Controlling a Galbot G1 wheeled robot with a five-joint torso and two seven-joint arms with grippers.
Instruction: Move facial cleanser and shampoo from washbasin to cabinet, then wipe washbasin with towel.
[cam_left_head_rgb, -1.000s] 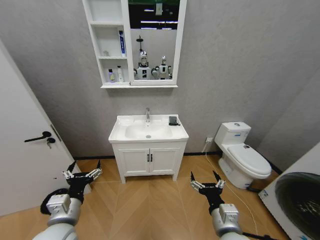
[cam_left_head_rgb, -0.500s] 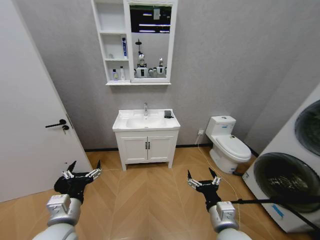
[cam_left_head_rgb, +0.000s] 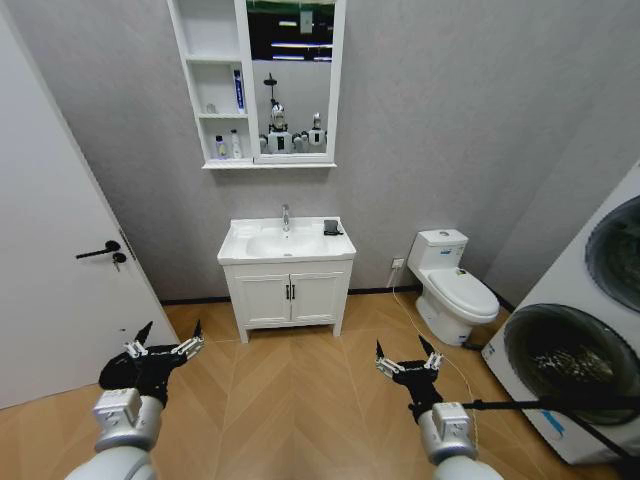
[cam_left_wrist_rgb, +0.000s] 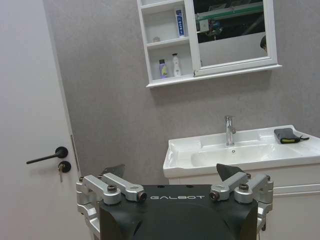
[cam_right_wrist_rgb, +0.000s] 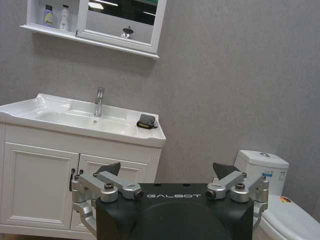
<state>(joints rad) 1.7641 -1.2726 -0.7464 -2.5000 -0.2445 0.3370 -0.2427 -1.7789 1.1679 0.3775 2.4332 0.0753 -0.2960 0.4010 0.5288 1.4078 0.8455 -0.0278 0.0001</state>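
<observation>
Two grippers sit nearest to us, low over the herringbone wooden floor: our left gripper on the left and our right gripper on the right, each with its black-tipped metal fingers spread apart and holding nothing. Both are well apart from the furniture ahead.

Beyond them stands the white two-door vanity with black handles, carrying the white rectangular ceramic washbasin with its oval bowl and chrome tap at the middle of the back edge. We see the small dark grey-black folded towel lying flat on the washbasin's back right corner, just beside the bowl; in the right wrist view the towel rests near the right edge of the rim, to the tap's right.

Higher on the grey wall hangs the white wall-mounted cabinet with three open shelves and a framed mirror. On its lowest shelf stand two small bottles side by side, a purple-labelled bottle and a white pump bottle. On the middle shelf a blue-and-white tube stands upright against the right wall of the compartment.

A white door with a black lever handle is at our left, a white toilet to the right of the vanity, and a white washing machine with a round glass door at far right.
</observation>
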